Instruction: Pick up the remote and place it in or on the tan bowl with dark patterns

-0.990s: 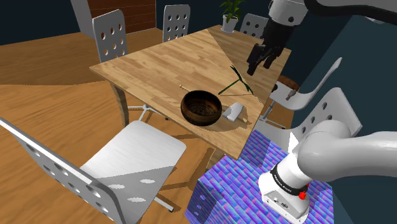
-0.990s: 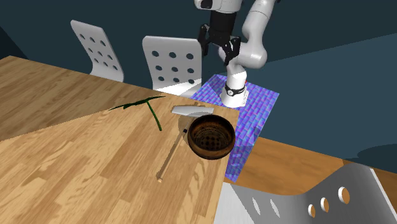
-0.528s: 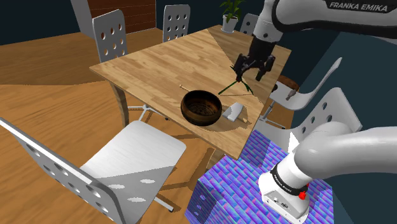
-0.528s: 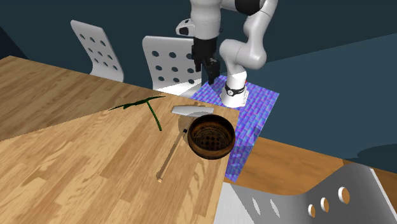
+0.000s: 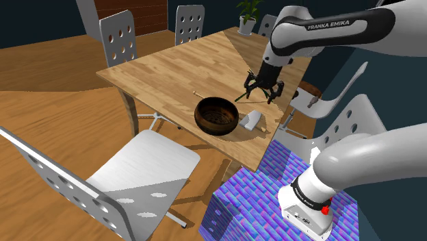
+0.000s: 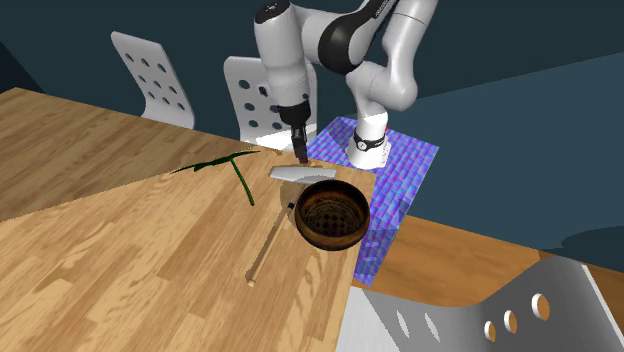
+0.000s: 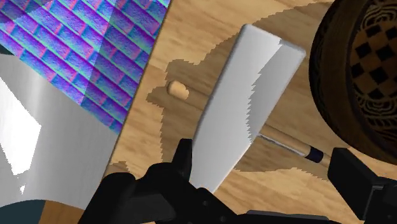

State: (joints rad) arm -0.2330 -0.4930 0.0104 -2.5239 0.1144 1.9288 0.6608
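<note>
Arm [image 5: 321, 27] folded over the wooden table [image 5: 164, 68], wrist pointing straight down at the corner nearest the stand [image 7: 95, 51] with its blue brick pattern. The gripper [image 5: 262, 98] hangs just above the remote [image 5: 252, 120], its black fingers [image 7: 184, 158] spread wide. In the wrist view the pale grey slab lies flat between them, closer to one finger; contact cannot be told. Just beside the remote sits the dark brown bowl [image 5: 217, 115] — upright, its checkered inside showing — and a thin stick [image 7: 286, 141] lies under the remote
</note>
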